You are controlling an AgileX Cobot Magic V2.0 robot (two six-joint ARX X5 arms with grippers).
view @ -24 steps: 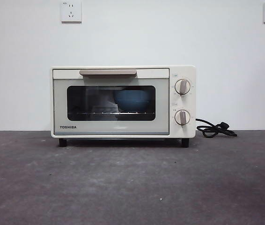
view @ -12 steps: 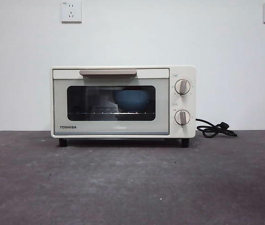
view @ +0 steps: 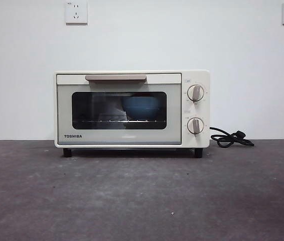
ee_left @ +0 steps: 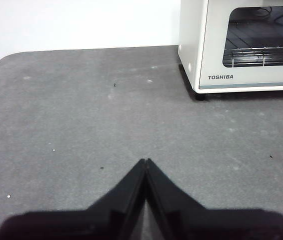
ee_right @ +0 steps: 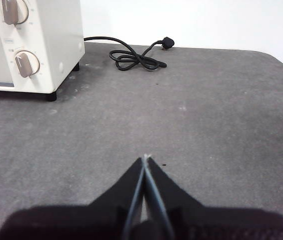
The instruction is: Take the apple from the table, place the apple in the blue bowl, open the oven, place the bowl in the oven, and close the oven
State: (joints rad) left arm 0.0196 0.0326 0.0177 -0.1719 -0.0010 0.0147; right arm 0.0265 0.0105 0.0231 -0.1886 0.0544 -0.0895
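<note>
The cream-white oven [view: 132,108] stands at the back of the dark grey table [view: 142,196] with its glass door closed. Through the glass the blue bowl [view: 142,107] rests on the wire rack, toward the right side. The apple is hidden from view. My left gripper [ee_left: 146,161] hangs shut over bare table, well away from the oven's [ee_left: 241,45] left front corner. My right gripper [ee_right: 145,157] is also shut, holding nothing, above the table off the oven's [ee_right: 31,45] knob side. Neither gripper shows in the front view.
A black power cord [view: 231,138] with its plug lies coiled on the table right of the oven, and is also in the right wrist view as the cord [ee_right: 134,57]. Two wall sockets [view: 76,12] sit high on the white wall.
</note>
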